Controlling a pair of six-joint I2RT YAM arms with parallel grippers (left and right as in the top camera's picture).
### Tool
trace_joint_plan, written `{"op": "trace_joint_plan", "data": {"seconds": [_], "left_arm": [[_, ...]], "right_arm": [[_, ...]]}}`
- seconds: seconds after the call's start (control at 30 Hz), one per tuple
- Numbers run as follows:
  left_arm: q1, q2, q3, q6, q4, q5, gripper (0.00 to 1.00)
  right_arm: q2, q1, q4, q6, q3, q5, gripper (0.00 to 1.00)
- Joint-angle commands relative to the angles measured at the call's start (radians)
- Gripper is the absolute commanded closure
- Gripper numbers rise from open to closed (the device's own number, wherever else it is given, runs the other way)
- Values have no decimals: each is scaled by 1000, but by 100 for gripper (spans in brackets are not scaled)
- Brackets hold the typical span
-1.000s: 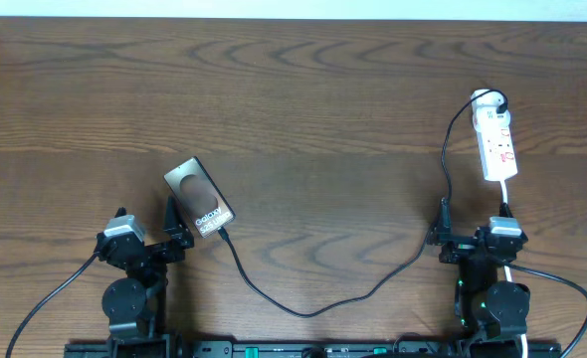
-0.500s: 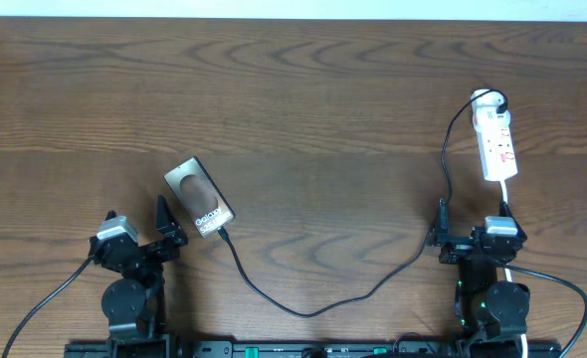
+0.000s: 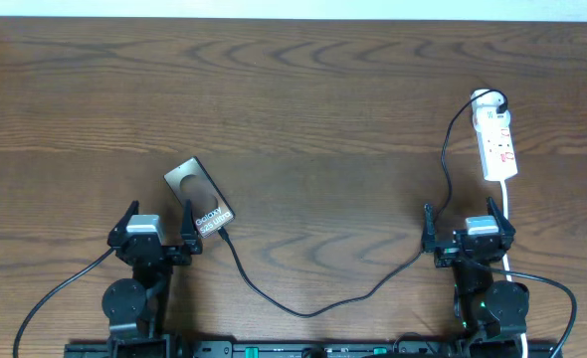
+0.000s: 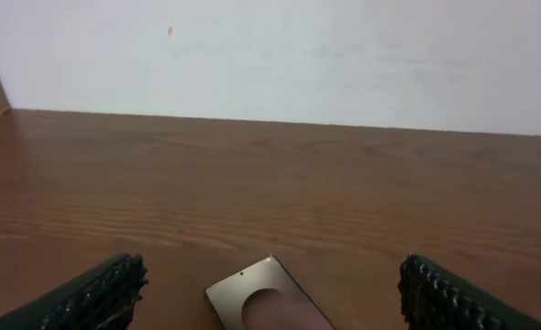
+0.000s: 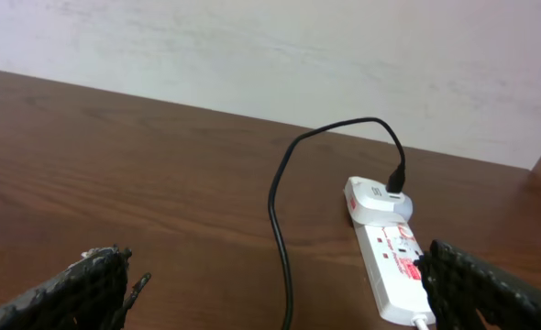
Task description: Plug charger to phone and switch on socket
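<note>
my left gripper (image 3: 157,224) and right gripper (image 3: 461,227) gape wide, empty. dark rectangular slab phone (image 3: 199,199) at left's one o'clock, thin black charger cable (image 5: 273,206) tip meeting it; plugging seems done. next: switch on the white oblong power strip (image 3: 496,144), right's twelve o'clock.

At the near edge of the worktop (image 3: 313,119), the black left pincer (image 3: 159,211) and black right pincer (image 3: 461,211) are pointing forward, jaws standing wide.

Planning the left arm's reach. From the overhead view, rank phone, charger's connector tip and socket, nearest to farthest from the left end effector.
1. phone, just ahead of the left end effector, slightly right.
2. charger's connector tip, at the phone's near end, further right.
3. socket, far right side.
</note>
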Motion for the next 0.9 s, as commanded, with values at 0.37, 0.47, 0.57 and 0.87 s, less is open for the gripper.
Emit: {"op": "trace_joint_plan", "data": {"seconds": [0.37,0.47,0.57,0.87], "left_arm": [[3,-6,-17,26,-31,78,9],[3,-6,-16,26,-31,84,9],[3,-6,-16,26,-31,84,9],[3,-6,-16,26,-31,84,9]], "right_arm": [[-9,-8,-2,-18,-1,-13,1],[-9,-8,-1,-18,-1,-13,1],[-9,-8,6,28,-1,6,1],[-9,-8,7,121,-1,80,1]]}}
